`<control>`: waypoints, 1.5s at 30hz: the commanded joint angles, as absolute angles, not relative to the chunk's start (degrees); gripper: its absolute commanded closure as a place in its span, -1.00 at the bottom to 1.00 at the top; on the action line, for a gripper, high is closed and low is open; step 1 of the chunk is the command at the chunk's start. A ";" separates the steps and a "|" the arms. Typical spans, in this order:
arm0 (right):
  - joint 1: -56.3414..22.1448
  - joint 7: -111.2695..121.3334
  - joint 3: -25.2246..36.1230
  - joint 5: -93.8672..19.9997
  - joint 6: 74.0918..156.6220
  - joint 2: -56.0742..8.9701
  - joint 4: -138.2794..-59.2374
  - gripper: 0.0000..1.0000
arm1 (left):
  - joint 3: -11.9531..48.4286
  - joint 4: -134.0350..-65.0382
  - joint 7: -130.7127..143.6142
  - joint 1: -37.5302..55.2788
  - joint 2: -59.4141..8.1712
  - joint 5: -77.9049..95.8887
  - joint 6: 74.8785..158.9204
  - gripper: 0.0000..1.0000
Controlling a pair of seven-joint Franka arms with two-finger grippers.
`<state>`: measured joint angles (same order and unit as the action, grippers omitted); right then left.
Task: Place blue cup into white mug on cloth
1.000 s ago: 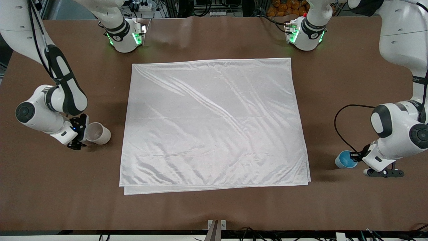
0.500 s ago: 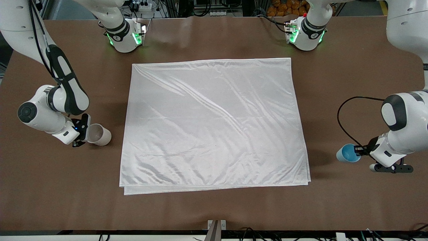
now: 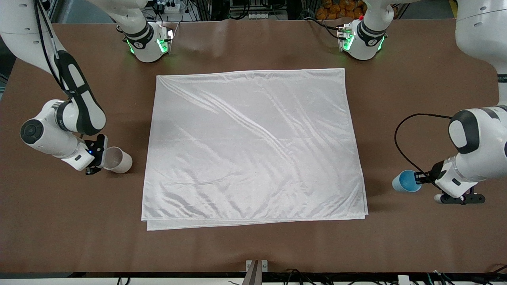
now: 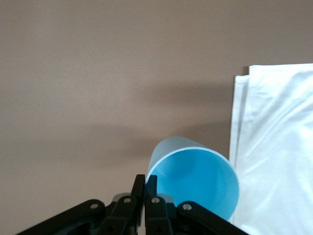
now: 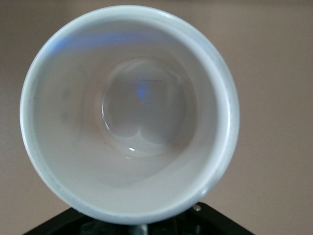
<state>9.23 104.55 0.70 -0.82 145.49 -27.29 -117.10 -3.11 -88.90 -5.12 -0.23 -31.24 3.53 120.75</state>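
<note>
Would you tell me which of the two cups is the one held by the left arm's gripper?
The blue cup, toward the left arm's end of the table: the left gripper pinches its rim. The right gripper holds the white mug.

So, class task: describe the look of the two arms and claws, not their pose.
Both arms are glossy white with black joint bands and round grey caps. Bases glow green. A black cable loops beside the left claw; the right claw is black with a blue light.

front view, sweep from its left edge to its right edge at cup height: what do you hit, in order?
right gripper → white mug → cloth → blue cup → left gripper. The right gripper is shut on its mug's handle, the left on its cup's rim.
</note>
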 commanded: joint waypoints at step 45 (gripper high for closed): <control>-7.90 75.33 -11.60 -0.62 146.69 -21.88 -119.18 1.00 | 5.27 -89.56 30.85 10.28 -28.56 3.96 118.74 1.00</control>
<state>-4.77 81.47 -11.82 -0.84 147.48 -23.35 -119.13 5.55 -88.88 27.91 8.83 -29.80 3.67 119.62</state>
